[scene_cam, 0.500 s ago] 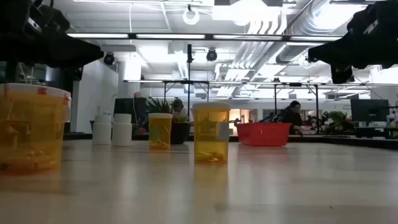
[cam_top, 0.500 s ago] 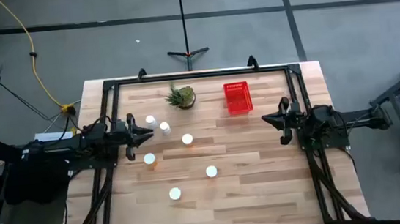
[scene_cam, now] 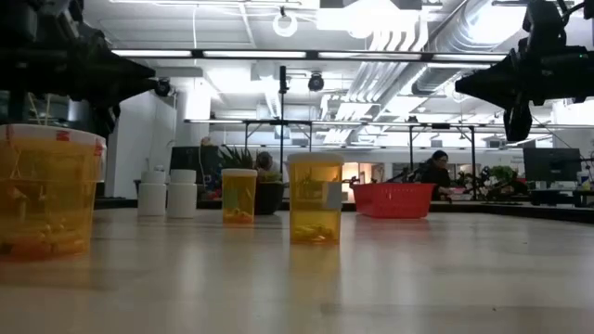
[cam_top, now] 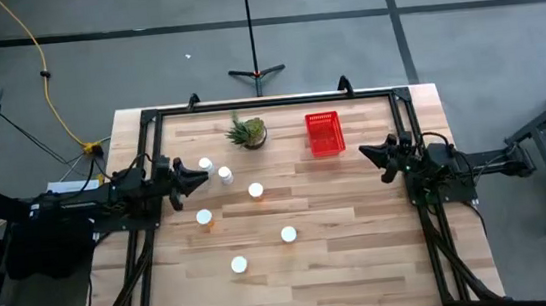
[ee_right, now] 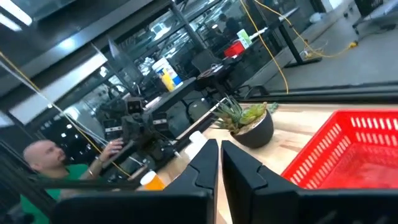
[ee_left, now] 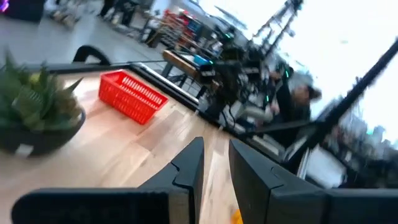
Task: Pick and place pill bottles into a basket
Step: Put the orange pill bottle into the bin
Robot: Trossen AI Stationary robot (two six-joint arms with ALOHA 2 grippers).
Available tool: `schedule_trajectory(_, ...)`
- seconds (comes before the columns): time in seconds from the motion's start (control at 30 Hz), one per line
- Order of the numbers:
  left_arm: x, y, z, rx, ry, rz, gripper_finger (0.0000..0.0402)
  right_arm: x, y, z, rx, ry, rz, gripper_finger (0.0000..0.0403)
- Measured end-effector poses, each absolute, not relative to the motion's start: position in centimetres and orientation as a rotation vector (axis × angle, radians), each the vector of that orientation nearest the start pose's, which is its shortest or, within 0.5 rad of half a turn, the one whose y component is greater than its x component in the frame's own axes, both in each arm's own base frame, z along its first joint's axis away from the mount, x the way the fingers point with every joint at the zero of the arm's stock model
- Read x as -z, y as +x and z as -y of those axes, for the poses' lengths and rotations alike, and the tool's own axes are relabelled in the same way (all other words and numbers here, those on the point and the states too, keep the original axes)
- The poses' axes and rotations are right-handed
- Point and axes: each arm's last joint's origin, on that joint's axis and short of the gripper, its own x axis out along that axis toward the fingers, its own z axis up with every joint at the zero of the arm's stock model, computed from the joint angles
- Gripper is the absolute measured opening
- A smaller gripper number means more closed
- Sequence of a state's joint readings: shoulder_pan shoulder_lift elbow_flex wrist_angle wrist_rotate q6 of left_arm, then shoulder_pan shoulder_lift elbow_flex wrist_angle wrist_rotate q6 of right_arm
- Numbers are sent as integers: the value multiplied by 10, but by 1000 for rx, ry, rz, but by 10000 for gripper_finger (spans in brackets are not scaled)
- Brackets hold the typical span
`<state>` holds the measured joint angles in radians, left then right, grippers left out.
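Left gripper (cam_top: 201,175) has only a narrow gap and nothing held — just ahead, two white-capped pill bottles (cam_top: 207,165) crowd together, so one could easily topple. Right gripper (cam_top: 364,151) is closed and empty beside the red basket (cam_top: 324,134).

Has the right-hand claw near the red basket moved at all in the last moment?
Yes. In the high view the right gripper has shifted toward the table's far edge, ending closer to the red basket, which has stayed put. It holds nothing.

The nearest pill bottle (scene_cam: 46,193) is cut by the low view's left edge; the potted plant (ee_left: 34,112) is cropped in the left wrist view; the left wrist view's background is blurred.
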<state>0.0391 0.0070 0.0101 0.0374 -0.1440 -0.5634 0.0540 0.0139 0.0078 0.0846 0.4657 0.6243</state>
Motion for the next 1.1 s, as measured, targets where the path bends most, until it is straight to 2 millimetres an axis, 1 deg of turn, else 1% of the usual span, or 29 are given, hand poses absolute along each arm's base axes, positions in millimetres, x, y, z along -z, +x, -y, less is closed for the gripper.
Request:
schedule_trajectory(0.13, -173, 97, -8, -167, -581, 121, 113, -175, 95, 8, 375, 644, 230, 42)
schedule_trajectory(0.23, -179, 96, -9, -194, -539, 193, 113, -180, 94, 8, 372, 641, 276, 79)
schedule_trajectory(0.33, -185, 94, -11, -244, -460, 214, 122, -187, 93, 9, 360, 623, 337, 123)
schedule_trajectory(0.47, -203, 90, -12, -291, -417, 267, 160, -200, 90, 8, 348, 566, 345, 175)
schedule_trajectory(0.6, -211, 92, -13, -322, -417, 247, 220, -211, 92, 9, 389, 485, 303, 210)
schedule_trajectory(0.73, -225, 94, -13, -317, -456, 255, 274, -226, 95, 9, 414, 437, 285, 228)
schedule_trajectory(0.83, -236, 96, -13, -306, -471, 254, 299, -232, 100, 9, 421, 426, 257, 228)
schedule_trajectory(0.93, -246, 100, -13, -299, -472, 242, 311, -239, 105, 9, 421, 440, 232, 228)
schedule_trajectory(1.0, -252, 103, -13, -297, -506, 238, 314, -241, 109, 9, 436, 465, 203, 230)
schedule_trajectory(1.1, -263, 105, -13, -302, -544, 279, 313, -250, 115, 8, 446, 493, 192, 237)
